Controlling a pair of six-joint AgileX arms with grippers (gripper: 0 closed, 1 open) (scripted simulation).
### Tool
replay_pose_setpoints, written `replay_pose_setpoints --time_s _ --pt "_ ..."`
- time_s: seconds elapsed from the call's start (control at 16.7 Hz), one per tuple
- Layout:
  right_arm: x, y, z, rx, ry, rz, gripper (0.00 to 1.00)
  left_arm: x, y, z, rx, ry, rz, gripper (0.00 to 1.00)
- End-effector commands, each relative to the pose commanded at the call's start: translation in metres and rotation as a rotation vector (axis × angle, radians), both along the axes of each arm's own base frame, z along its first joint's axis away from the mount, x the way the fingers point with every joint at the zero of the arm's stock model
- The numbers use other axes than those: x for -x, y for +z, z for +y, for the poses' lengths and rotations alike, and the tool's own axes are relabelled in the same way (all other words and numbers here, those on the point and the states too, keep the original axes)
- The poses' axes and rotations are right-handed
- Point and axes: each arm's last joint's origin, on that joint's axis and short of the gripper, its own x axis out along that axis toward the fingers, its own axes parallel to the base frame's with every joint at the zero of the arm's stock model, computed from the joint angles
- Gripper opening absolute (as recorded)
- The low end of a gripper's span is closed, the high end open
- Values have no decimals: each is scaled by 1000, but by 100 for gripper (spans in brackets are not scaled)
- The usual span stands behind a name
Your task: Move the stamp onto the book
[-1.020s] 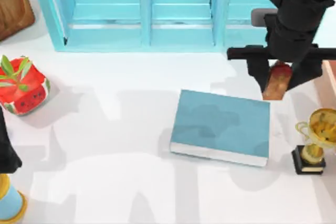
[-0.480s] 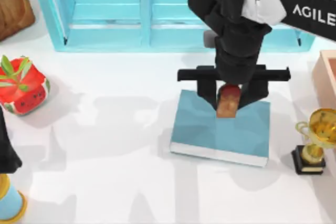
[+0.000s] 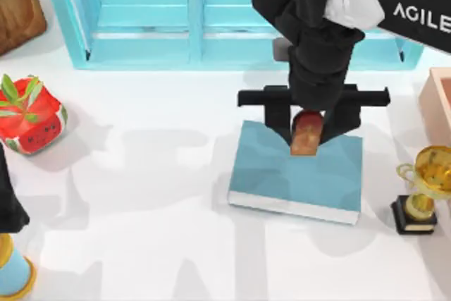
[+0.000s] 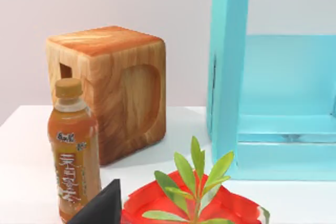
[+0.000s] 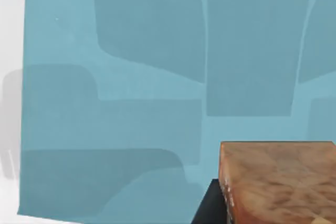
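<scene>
The teal-blue book [image 3: 282, 174] lies flat at the table's centre-right, white page edges toward the front. My right gripper [image 3: 307, 130] hangs over the book's back half, shut on the tan-brown stamp [image 3: 307, 134], whose reddish knob sits between the black fingers [image 3: 282, 119]. In the right wrist view the stamp's wooden base [image 5: 278, 182] hovers above the book cover [image 5: 131, 103]; I cannot tell whether it touches. My left arm [image 3: 8, 202] stays parked at the left edge.
A light-blue shelf unit [image 3: 197, 19] runs along the back. A gold trophy [image 3: 423, 188] stands right of the book. A red watermelon planter [image 3: 32, 118] and wooden box [image 3: 17, 5] sit at left, with a drink bottle [image 4: 73, 150] near them.
My right gripper carried the stamp leftward from beside the book's back right corner to above the book. Over the last half second it barely shifted.
</scene>
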Motion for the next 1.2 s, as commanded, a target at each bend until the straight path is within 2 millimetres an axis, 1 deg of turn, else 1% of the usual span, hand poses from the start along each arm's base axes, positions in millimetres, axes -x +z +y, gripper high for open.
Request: replay_pose_setpoints --time_s 0.78,0.84,1.2 --pt "0 0 0 0 0 0 98 0 0 0 0 0 0 100" --pt "0 0 0 0 0 0 100 0 0 0 0 0 0 100" --pt "0 0 0 0 0 0 100 0 0 0 0 0 0 100"
